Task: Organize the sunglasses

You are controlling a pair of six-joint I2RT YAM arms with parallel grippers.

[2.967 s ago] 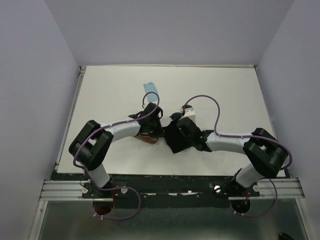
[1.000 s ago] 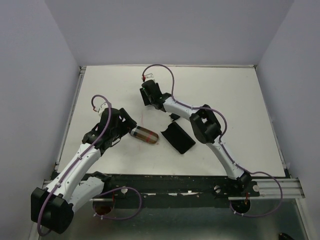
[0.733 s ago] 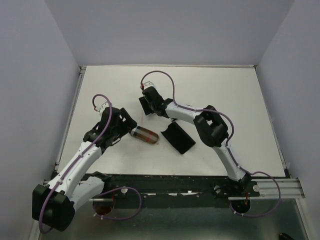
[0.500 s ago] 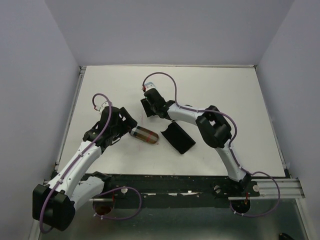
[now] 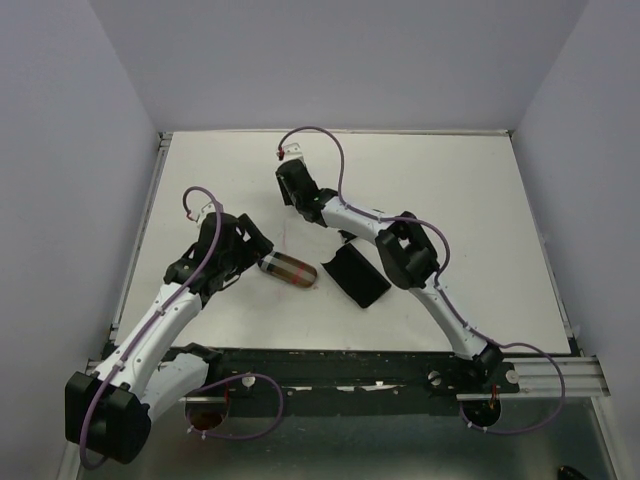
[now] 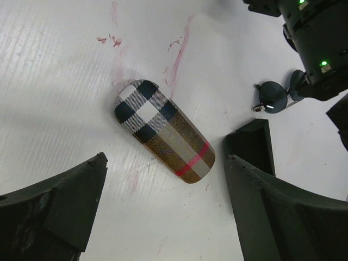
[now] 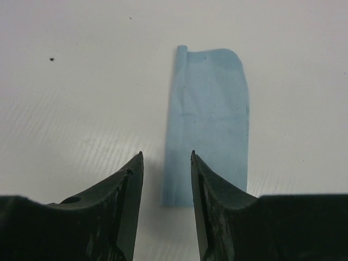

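Sunglasses (image 6: 272, 97) by the plaid case (image 6: 163, 130) look light and fragile, I'd grab the bridge. Left gripper (image 6: 166, 163) wide above that case, right gripper (image 7: 166, 185) narrow, empty.

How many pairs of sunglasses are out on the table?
1: a black pair with dark round lenses lies just beyond the black case, beside the right arm. Another could be hidden inside the closed plaid case.

The blue cloth (image 7: 209, 122) looks soft and matt, the plaid case (image 6: 164, 130) smooth with a slight sheen, the sunglasses (image 6: 277, 95) glossy-lensed, and the white table (image 6: 65, 70) matt and smooth.
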